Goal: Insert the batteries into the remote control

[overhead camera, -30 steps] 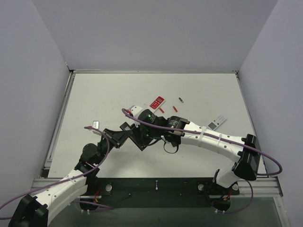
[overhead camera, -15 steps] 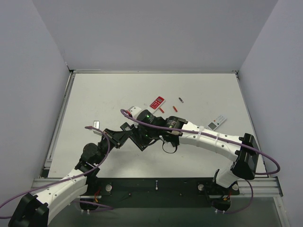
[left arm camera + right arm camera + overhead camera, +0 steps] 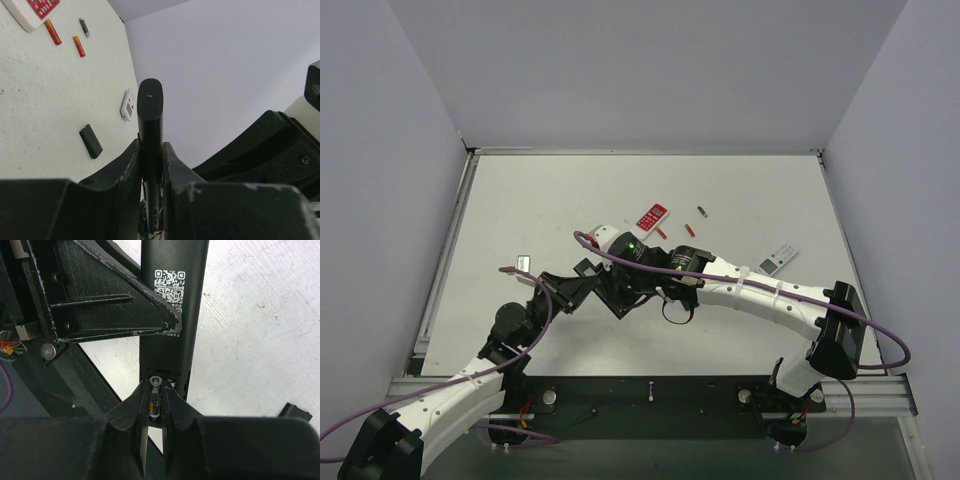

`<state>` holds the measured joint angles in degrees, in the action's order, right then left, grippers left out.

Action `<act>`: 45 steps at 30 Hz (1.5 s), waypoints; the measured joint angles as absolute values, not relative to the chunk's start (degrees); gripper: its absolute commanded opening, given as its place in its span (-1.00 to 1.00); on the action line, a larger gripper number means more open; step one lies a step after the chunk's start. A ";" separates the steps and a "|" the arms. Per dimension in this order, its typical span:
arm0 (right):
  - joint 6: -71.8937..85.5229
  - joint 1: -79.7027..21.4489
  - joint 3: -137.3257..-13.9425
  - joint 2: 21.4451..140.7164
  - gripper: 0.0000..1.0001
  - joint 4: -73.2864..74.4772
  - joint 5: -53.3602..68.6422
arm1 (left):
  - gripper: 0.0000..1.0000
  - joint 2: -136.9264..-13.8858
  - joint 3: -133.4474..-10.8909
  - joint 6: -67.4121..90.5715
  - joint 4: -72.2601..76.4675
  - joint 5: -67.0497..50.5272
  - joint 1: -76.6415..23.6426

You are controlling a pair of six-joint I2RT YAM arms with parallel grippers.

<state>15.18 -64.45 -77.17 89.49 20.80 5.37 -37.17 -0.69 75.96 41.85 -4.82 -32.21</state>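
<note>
The left hand (image 3: 150, 155) is gripping the long black remote control (image 3: 172, 315) over the middle of the counter (image 3: 520, 200). Its white sticker (image 3: 170, 285) is showing a square code. The right hand (image 3: 156, 388) is pinching a battery (image 3: 155, 405) at its open end.

Black remote (image 3: 172, 315) flashes a white QR code. The battery (image 3: 154, 404) is reddish-orange. Loose batteries (image 3: 52, 31) glow orange-red on the off-white table (image 3: 35, 110); the small remote (image 3: 128, 106) is white, the cover (image 3: 91, 141) black.

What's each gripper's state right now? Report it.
Left gripper: closed on the black remote control.
Right gripper: closed on a battery at the remote's open compartment.
</note>
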 measured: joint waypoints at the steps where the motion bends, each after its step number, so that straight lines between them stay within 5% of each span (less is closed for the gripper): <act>1: 15.18 -64.47 -77.17 89.49 -1.00 20.78 5.34 | -1.00 -37.17 -0.69 75.99 41.85 -4.80 -32.21; 25: 13.19 -64.64 -72.75 89.49 -1.00 13.23 4.49 | -1.00 -33.87 -0.58 75.20 38.37 -0.91 -32.18; 45: 10.17 -68.27 -70.70 89.62 -0.73 11.35 -1.30 | -1.00 -34.30 -0.58 73.84 36.42 -2.00 -32.18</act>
